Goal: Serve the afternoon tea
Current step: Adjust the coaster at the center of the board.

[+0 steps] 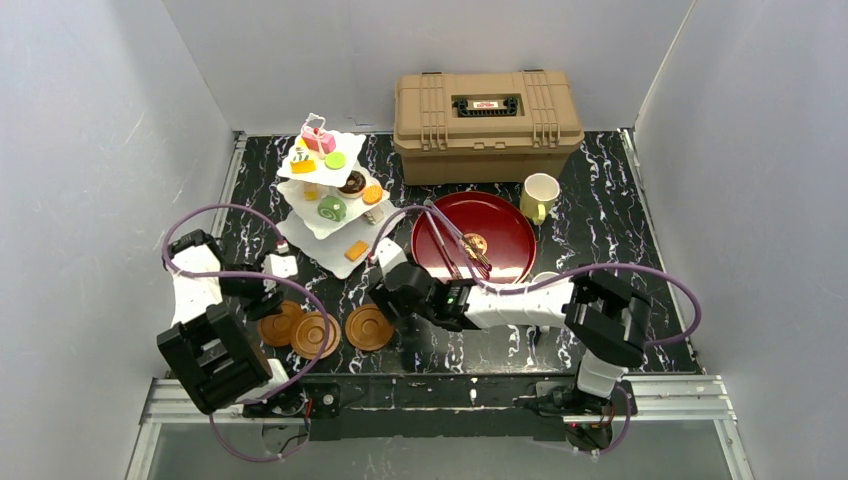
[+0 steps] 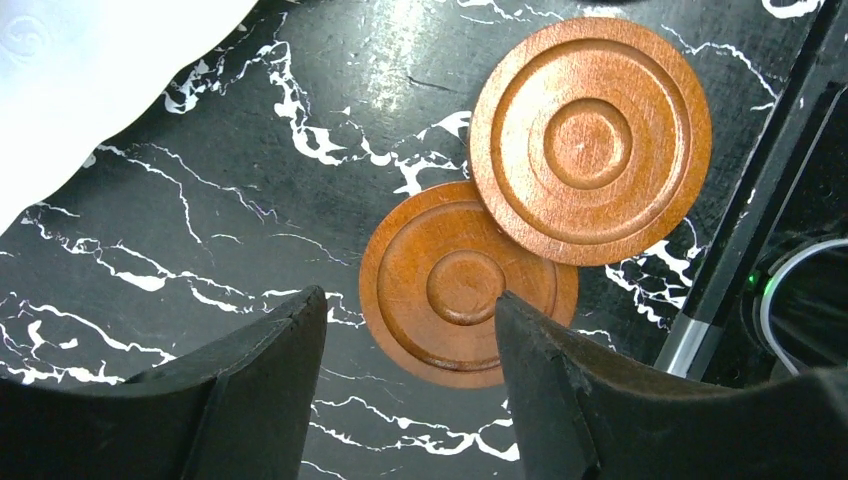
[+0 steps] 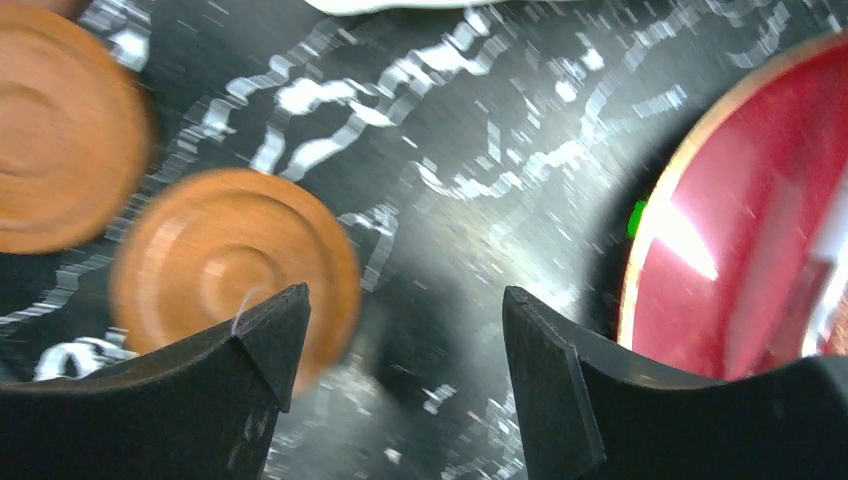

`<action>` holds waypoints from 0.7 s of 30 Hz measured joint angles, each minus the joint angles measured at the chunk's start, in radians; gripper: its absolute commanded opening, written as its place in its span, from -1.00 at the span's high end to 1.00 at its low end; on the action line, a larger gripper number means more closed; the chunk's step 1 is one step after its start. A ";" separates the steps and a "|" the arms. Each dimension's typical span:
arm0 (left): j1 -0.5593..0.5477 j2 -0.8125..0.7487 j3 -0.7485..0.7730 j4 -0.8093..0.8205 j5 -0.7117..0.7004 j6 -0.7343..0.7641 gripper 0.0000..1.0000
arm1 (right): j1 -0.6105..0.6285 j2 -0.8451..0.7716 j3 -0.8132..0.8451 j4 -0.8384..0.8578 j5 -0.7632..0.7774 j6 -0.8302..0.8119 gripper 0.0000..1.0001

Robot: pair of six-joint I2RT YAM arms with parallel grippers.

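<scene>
Three brown coasters [image 1: 313, 333] lie in a row near the front left of the table. In the left wrist view, one coaster [image 2: 590, 140] overlaps another [image 2: 465, 285]. My left gripper [image 2: 410, 300] hangs open just over the lower one's near edge, holding nothing. My right gripper [image 3: 405, 295] is open and empty over bare table, between the rightmost coaster [image 3: 235, 265] and the red tray [image 3: 760, 220]. The white three-tier stand [image 1: 322, 228] holds several pastries, and one more pastry [image 1: 475, 243] lies on the tray. A cream-yellow mug [image 1: 540, 197] stands behind the tray. The white mug [image 1: 545, 277] is mostly hidden by my right arm.
A tan plastic case [image 1: 487, 110] sits at the back. The dark red tray [image 1: 505, 225] occupies the middle. Purple cables loop over both arms, and the right arm stretches across the front of the table. White walls close in three sides.
</scene>
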 measured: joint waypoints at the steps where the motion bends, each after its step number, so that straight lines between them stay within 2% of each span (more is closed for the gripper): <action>1: 0.000 0.002 0.002 0.001 0.000 -0.007 -0.21 | 0.010 0.006 0.023 0.009 -0.016 -0.001 -0.54; 9: 0.000 0.042 0.060 0.015 0.021 -0.087 -0.20 | 0.091 0.169 0.183 0.157 -0.174 -0.012 -0.05; 16: 0.000 0.042 0.073 0.010 0.027 -0.089 -0.25 | 0.100 0.182 0.091 0.154 -0.206 -0.007 0.01; 21: 0.000 0.024 0.009 0.006 -0.016 0.024 -0.29 | 0.096 0.135 0.019 0.121 -0.200 0.001 0.05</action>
